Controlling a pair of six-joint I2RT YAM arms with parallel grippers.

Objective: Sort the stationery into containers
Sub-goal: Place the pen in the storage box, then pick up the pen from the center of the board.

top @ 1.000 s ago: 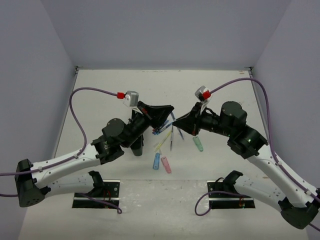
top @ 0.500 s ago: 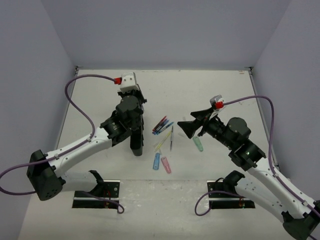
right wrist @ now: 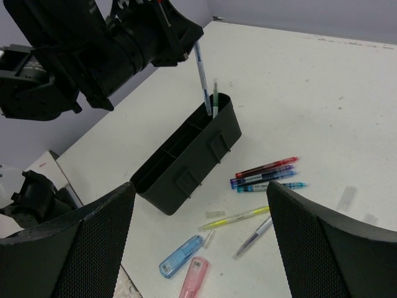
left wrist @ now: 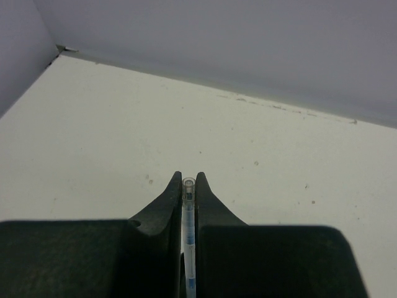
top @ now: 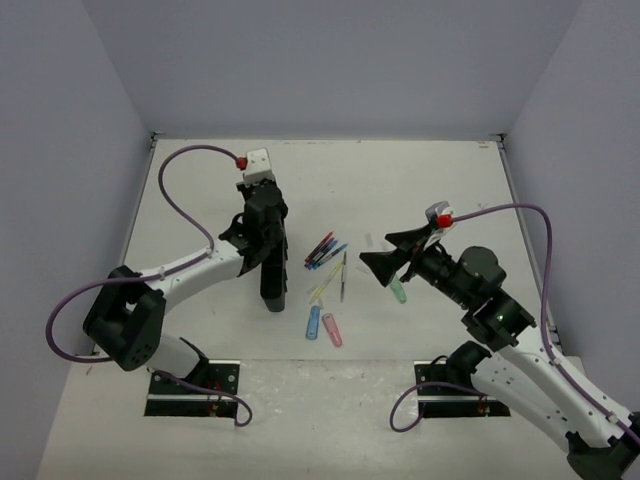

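The left tool [left wrist: 189, 181] is clamped on a thin clear-and-blue pen [right wrist: 202, 77]. The pen's lower end dips into the end compartment of the narrow black plastic organiser [right wrist: 186, 158], beside a thin green pen [right wrist: 215, 98]. The right tool [top: 376, 250] gapes wide, holding nothing, above the white bench [right wrist: 322, 93] near loose pens [right wrist: 265, 176].

The white surface [top: 430, 180] carries a black organiser [top: 272, 290]. To its right lie fanned pens [top: 322, 252] and a yellow-green pen [top: 322, 287]. Off its near end lie a blue piece [top: 313, 323] and a pink piece [top: 332, 330].
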